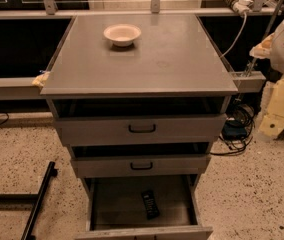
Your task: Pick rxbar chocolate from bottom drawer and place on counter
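Observation:
The rxbar chocolate [150, 204] is a small black bar lying flat on the grey floor of the bottom drawer [107, 204], right of the middle. That drawer is pulled open at the bottom of the view. The counter [182, 59] is the wide grey cabinet top above it. My arm's white and cream parts show at the right edge, with the gripper [274, 119] up level with the right edge of the counter, well right of the drawers and apart from the bar. It holds nothing that I can see.
A pale bowl [122, 34] stands at the back of the counter. The two upper drawers with black handles [142, 128] [141, 166] are partly pulled out. Cables [237, 134] lie on the floor at the right, a black bar [38, 201] at the left.

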{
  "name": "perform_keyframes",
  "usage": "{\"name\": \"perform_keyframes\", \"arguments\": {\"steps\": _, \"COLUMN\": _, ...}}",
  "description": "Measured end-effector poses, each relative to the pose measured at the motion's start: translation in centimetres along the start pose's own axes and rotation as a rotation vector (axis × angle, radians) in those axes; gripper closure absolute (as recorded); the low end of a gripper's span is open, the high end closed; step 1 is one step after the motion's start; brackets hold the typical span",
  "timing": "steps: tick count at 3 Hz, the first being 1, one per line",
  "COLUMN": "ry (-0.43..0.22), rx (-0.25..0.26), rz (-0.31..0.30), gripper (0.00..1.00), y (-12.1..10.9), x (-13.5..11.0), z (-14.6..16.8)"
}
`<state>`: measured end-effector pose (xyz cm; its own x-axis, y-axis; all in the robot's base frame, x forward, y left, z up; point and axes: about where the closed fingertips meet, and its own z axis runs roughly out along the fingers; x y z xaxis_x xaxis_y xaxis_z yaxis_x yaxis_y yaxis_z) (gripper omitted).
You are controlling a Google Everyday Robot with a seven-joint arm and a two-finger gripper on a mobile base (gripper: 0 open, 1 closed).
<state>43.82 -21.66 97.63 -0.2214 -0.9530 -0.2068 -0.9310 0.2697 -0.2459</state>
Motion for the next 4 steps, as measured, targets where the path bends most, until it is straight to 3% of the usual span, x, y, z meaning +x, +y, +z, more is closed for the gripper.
{"name": "perform_keyframes", "arguments": {"steps": 1, "ry": 0.000, "rx": 0.000, "rz": 0.000, "gripper": 0.00, "y": 0.0, "x": 0.0, "z": 0.0}}
{"name": "perform_keyframes", "arguments": {"steps": 2, "ry": 0.000, "rx": 0.000, "rz": 0.000, "gripper": 0.09, "y": 0.0, "x": 0.0, "z": 0.0}}
{"name": "perform_keyframes", "arguments": {"steps": 3, "ry": -0.036, "rx": -0.003, "rz": -0.003, "gripper": 0.27, "y": 0.2, "x": 0.1, "z": 2.9}}
{"name": "perform_keyframes", "arguments": {"steps": 4, "ry": -0.133, "rx": -0.087, "rz": 0.005, "gripper": 0.50, "y": 3.0, "x": 0.5, "z": 11.2}}
